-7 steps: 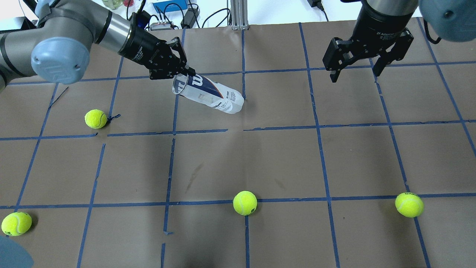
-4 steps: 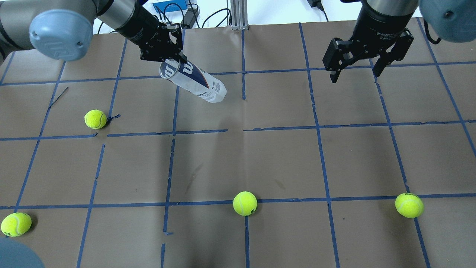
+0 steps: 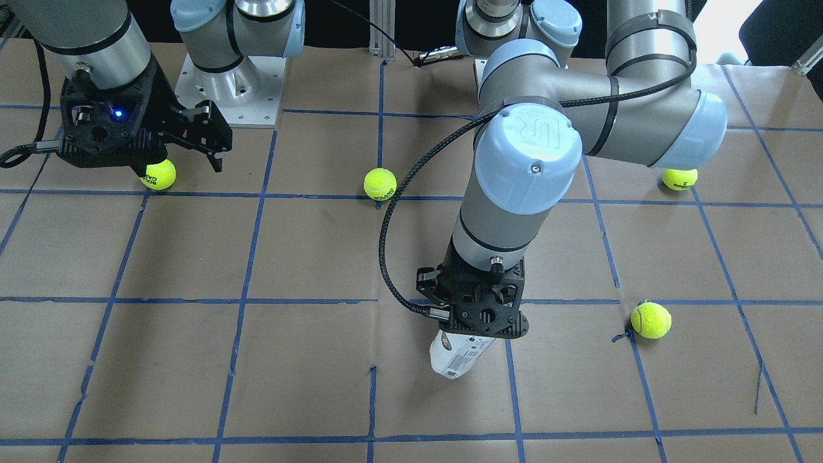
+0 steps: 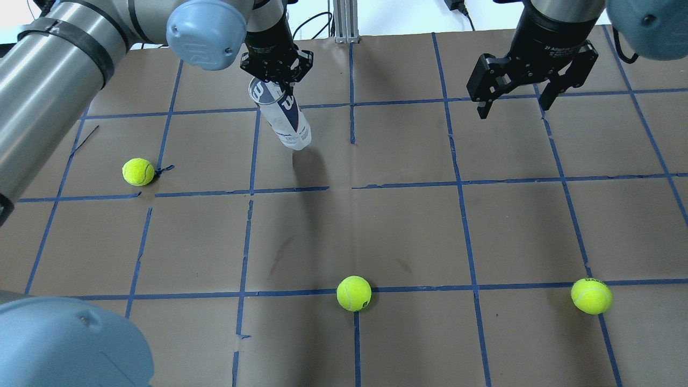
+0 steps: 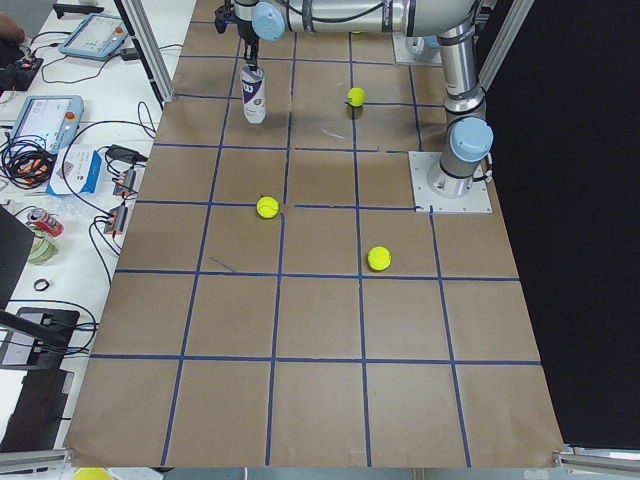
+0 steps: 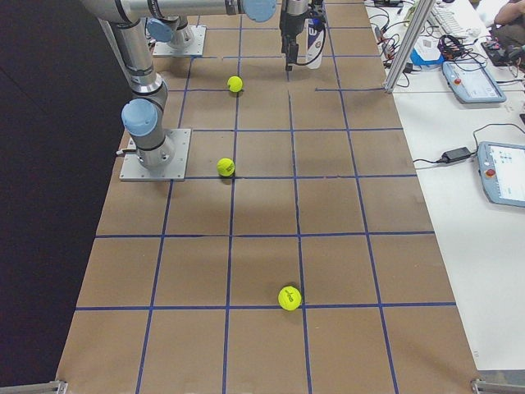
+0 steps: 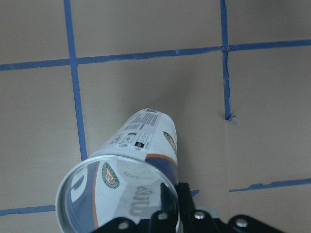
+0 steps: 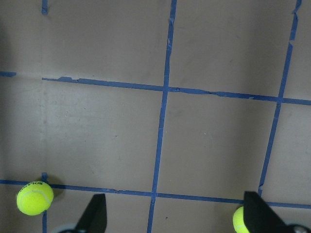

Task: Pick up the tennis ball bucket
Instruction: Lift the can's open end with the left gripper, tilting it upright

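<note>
The tennis ball bucket (image 4: 284, 117) is a clear can with a white and navy label. It hangs nearly upright, open end up, base close to the table; I cannot tell if it touches. My left gripper (image 4: 276, 83) is shut on its top rim, one finger inside and one outside. The front-facing view shows the can (image 3: 459, 354) under the left gripper (image 3: 479, 318), and the left wrist view shows the can (image 7: 138, 160) from above. My right gripper (image 4: 512, 107) is open and empty, hovering at the far right, well apart from the can.
Loose tennis balls lie on the brown, blue-taped table (image 4: 408, 226): one at the left (image 4: 138, 171), one near the front middle (image 4: 353, 293), one at the front right (image 4: 591, 295). Cables and boxes sit beyond the far edge (image 4: 252, 11).
My left arm has swung the can from lying slanted to nearly upright, keeping its open end at about the same height and shifting it slightly. The right arm and the balls have not moved.
</note>
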Controlling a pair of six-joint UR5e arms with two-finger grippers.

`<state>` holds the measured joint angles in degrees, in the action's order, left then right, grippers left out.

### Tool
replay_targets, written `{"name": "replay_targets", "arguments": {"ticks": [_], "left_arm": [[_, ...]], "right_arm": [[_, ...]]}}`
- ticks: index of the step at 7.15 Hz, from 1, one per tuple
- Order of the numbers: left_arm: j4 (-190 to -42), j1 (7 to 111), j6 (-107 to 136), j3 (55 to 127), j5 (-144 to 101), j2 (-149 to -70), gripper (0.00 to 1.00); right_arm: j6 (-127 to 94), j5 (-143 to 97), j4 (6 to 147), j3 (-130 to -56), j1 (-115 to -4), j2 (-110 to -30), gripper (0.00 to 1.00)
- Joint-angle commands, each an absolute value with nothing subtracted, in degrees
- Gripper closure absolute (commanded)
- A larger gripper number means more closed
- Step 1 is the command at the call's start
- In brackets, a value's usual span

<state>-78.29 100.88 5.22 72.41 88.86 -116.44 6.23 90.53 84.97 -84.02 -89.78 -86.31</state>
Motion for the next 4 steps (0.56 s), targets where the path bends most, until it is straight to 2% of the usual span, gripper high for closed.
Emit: {"name": "replay_targets", "arguments": {"ticks": [1,2,3,4], "left_arm": [[-78.7,101.7,2.8,72.5,89.1,-117.2,0.99],[-78.7,101.9,2.8,72.4,89.3,-117.1,0.88],[-78.7,101.9,2.9,72.4,89.1,-117.2,0.69],[-78.5,101.9,2.9,72.3,88.7,-117.3,0.63]], "right_arm": [[6.3,90.4,84.9,-84.0,-89.5,-86.3,0.0],[6.3,90.4,84.9,-84.0,-89.5,-86.3,0.0],[6.3,90.4,85.0,-84.0,-89.6,-86.3,0.0],[6.3,90.4,84.9,-84.0,-89.5,-86.3,0.0]]}}
